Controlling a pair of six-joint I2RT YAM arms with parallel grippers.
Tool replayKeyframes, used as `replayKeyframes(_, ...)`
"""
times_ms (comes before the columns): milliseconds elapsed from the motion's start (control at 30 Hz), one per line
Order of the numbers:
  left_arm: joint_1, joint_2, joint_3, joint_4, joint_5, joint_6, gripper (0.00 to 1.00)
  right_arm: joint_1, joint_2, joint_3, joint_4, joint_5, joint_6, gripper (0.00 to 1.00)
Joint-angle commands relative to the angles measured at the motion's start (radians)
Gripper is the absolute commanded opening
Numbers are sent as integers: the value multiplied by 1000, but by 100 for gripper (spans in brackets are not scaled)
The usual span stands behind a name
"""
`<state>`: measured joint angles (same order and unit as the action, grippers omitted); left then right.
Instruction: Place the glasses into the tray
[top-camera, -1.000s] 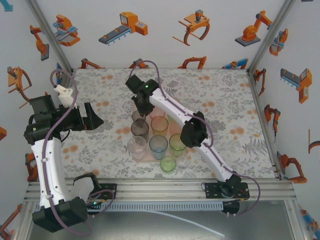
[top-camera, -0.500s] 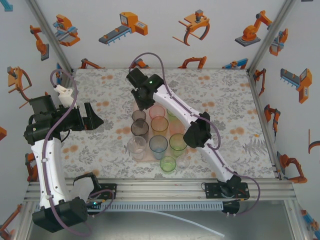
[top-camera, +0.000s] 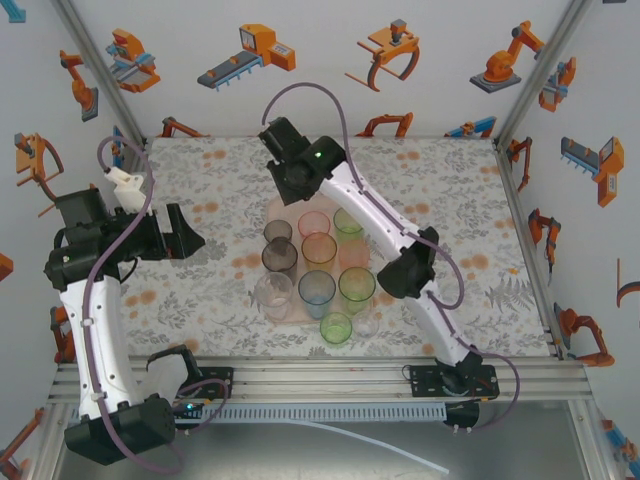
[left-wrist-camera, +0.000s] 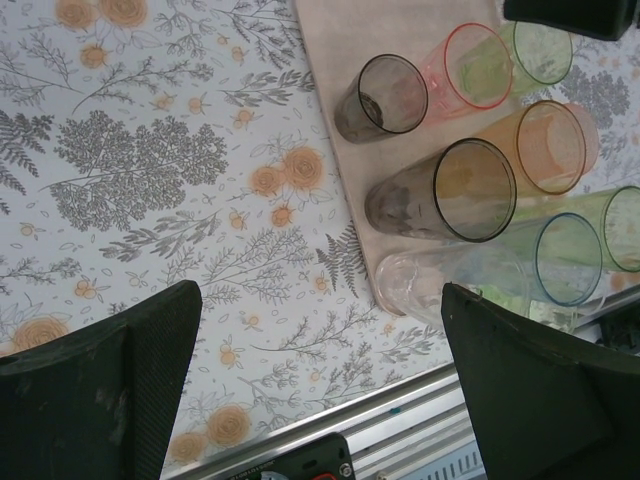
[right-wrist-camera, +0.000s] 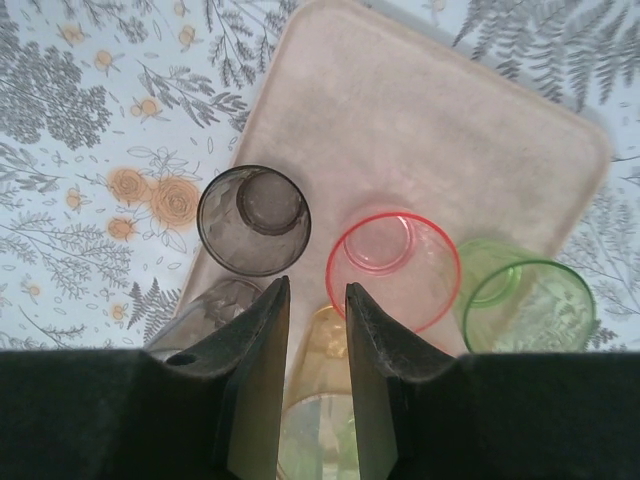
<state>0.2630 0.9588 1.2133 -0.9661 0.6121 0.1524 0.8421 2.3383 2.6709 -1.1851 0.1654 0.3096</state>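
Note:
Several glasses stand upright on the pale pink tray: a small smoky one, a pink one, a green one, a larger smoky one, orange, clear and blue. My right gripper hovers above the tray's far end, open a little, with nothing between its fingers. Below the right gripper I see the smoky, pink and green glasses on the tray. My left gripper hangs wide open and empty over the table, left of the tray.
A light green glass and a clear one stand at the tray's near end, close to the metal rail. Floral tabletop lies bare to the right and far left. Walls enclose the table on three sides.
My right gripper has lifted and drawn back from the small smoky glass toward the tray's far end, jaws a touch wider. The left arm has stayed put.

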Motion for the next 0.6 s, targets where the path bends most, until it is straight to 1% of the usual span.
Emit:
replayKeyframes(0, -9, -9, 45, -45, -11, 44, 97, -5, -116, 29, -11, 70, -21, 31)
replayKeyframes(100, -28, -11, 52, -58, -25, 60, 97, -8, -183, -10, -13, 101, -15, 31)
replayKeyframes(200, -50, -13, 57, -66, -33, 69, 97, -8, -262, -88, -21, 140, -10, 31)
replayKeyframes(433, -91, -11, 97, -103, -67, 91, 97, -17, -507, -330, -92, 279, 17, 31)
replayKeyframes(567, -94, -27, 83, -111, -66, 104, 97, -24, -663, -467, -112, 331, 79, 31)
